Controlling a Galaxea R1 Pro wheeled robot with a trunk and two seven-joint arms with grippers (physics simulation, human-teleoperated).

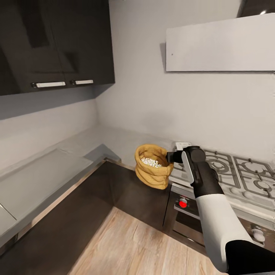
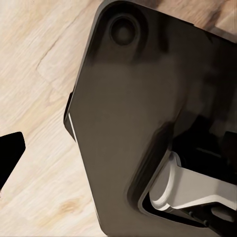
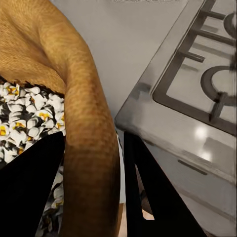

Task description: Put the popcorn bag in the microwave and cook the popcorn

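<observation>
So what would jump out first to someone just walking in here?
Probably the brown popcorn bag, full of white popcorn, held in mid-air in front of the counter corner. The right gripper pinches its rim, one finger inside and one outside. Just to its right sits a steel stove.

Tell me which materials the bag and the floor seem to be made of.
The popcorn bag looks like tan paper or coarse cloth, matte: crumpled folds, rolled rim, fine grainy texture. The floor looks like pale wood planks, light sheen: visible grain and plank seams.
</observation>
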